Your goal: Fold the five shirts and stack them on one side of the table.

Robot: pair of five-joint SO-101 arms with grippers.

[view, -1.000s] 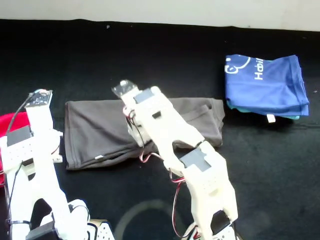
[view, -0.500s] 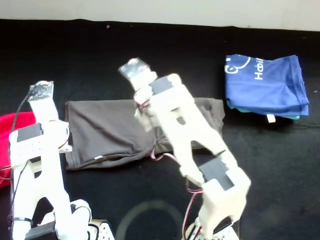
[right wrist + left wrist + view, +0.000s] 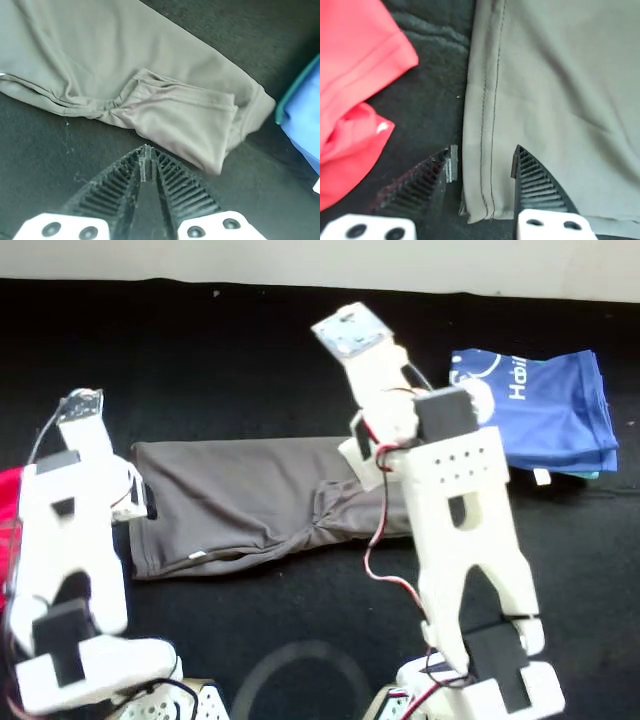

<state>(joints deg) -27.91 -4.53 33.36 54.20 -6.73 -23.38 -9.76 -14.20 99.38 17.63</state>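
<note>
right arm just lifted off the middle of the grey shirt (image 3: pixel 240 505) and swung toward the blue-stack side, so that fold pass looks finished to me. the right hand (image 3: pixel 145 150) is clamped shut on nothing, hanging by the shirt's near edge at the bunched-up fold. the left arm moved a little way to the shirt's left end. the left hand (image 3: pixel 484 156) is open, jaws straddling the shirt's hemmed end, not pinching yet. the shirt lies long across the black surface (image 3: pixel 200 350) and probably needs another fold. the red shirt (image 3: pixel 355 60) sits just beside the left hand and could snag. far right is the stack, a folded blue shirt (image 3: pixel 535 405) on a teal one (image 3: pixel 478 457).
</note>
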